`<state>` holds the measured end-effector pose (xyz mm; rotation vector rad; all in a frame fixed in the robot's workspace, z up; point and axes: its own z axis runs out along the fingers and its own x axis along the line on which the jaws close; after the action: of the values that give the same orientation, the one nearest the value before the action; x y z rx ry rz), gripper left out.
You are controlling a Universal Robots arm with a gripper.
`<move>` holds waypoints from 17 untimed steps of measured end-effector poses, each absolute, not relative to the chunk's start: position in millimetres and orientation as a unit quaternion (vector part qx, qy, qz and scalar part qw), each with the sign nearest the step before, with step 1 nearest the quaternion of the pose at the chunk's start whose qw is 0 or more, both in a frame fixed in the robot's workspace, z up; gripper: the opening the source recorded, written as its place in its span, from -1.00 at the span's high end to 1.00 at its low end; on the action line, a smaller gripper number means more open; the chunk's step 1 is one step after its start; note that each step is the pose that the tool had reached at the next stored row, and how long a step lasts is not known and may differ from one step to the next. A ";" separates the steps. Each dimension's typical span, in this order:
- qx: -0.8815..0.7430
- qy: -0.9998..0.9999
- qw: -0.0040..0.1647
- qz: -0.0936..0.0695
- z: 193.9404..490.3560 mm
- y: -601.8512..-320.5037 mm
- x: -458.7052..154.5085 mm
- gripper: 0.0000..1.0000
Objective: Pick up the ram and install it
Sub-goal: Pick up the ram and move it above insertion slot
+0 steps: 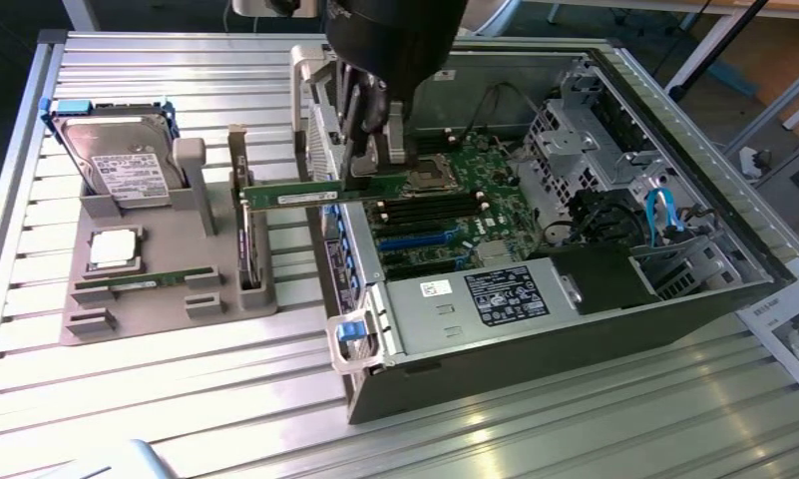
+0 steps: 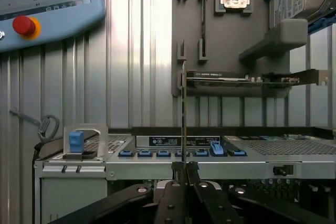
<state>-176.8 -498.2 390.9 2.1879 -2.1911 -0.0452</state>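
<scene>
The ram (image 1: 299,194) is a slim green strip held level in the air over the open computer case's near wall, one end reaching out toward the grey holder. My gripper (image 1: 376,172) comes down from above and is shut on the strip near its middle. In the wrist view the ram (image 2: 183,119) appears edge-on as a thin line rising from between my closed fingertips (image 2: 176,174), with the gripper (image 2: 184,170) above the case edge. The black memory slots (image 1: 433,213) lie just below and beyond the strip.
The open tower case (image 1: 533,329) lies on its side on the slatted metal table. A grey holder (image 1: 160,319) carries a hard drive (image 1: 120,160), a silver processor (image 1: 113,249), another green strip (image 1: 140,282) and an upright card (image 1: 248,244). A teach pendant (image 2: 47,3) lies on the table.
</scene>
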 end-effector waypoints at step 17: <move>0.706 -0.707 0.024 -0.016 390.9 -502.8 -92.9 0.76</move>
<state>-92.9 -502.8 390.9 2.1857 -2.1889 -0.0496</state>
